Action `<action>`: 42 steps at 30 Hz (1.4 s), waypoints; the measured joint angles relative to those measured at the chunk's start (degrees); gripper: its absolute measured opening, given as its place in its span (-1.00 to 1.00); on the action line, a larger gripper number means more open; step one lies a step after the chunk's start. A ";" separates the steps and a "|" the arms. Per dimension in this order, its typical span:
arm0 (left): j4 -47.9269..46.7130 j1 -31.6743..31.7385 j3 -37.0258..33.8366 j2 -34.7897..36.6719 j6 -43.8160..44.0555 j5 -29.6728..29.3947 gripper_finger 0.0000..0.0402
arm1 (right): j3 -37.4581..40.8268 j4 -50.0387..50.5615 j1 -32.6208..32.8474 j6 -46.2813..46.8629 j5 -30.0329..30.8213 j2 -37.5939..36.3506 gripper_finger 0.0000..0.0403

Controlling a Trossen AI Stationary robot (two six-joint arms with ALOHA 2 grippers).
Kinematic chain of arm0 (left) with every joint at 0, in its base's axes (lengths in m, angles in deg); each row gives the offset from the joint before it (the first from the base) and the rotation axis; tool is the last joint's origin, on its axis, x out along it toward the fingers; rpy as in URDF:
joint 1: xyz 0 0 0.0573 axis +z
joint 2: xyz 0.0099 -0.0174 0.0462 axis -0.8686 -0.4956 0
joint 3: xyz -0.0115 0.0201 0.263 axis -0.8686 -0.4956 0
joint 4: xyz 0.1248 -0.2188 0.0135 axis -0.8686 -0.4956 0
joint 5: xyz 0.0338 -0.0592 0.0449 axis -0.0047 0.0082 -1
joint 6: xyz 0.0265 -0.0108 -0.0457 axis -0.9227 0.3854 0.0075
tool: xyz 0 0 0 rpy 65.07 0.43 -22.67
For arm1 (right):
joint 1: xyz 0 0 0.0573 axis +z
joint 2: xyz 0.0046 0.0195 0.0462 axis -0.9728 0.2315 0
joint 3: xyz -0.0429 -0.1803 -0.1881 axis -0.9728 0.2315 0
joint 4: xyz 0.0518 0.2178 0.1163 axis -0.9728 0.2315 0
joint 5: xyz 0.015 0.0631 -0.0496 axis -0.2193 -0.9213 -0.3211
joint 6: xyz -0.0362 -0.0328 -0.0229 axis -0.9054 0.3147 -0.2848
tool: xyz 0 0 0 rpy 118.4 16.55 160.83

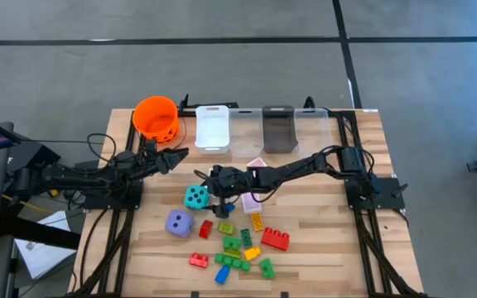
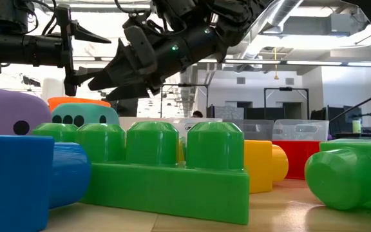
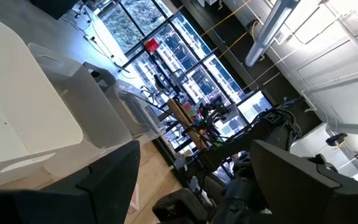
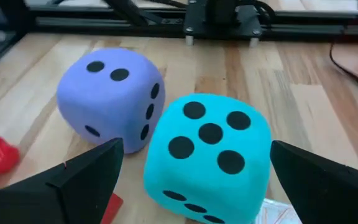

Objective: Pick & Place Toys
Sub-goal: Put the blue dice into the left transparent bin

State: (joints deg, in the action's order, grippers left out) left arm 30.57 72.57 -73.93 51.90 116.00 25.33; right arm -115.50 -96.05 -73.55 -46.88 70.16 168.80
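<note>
The right gripper (image 4: 191,171) has its fingers spread wide, with the teal die (image 4: 207,155) between them but not yet pinched. The purple die (image 4: 107,96) sits just beyond it. The left gripper (image 1: 175,157) waits open near the orange bucket (image 1: 156,116). The bricks (image 1: 234,244) are on the table; the bins seem empty, so most work is left.
</note>
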 joint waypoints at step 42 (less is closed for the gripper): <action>-6.74 0.00 0.00 0.02 -1.99 0.04 0.49 | -0.09 2.10 2.47 7.62 9.44 0.48 0.99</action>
State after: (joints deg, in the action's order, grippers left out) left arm 23.83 72.57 -73.93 51.92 114.01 25.37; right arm -115.59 -93.96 -71.08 -39.27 79.61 169.28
